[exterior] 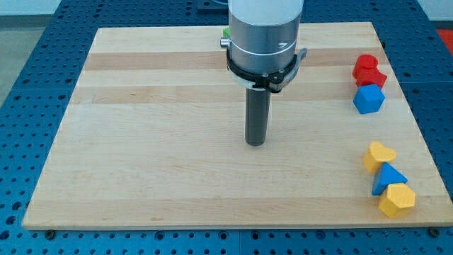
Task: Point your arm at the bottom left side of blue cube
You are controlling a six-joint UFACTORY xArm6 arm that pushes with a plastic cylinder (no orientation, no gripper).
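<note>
The blue cube sits near the board's right edge, just below and touching a red block. My tip rests on the wooden board near its middle, well to the left of the blue cube and slightly lower in the view. The tip touches no block.
At the lower right lie a yellow heart-shaped block, a blue triangular block and a yellow hexagonal block, close together. A green block peeks out behind the arm at the top. The board lies on a blue perforated table.
</note>
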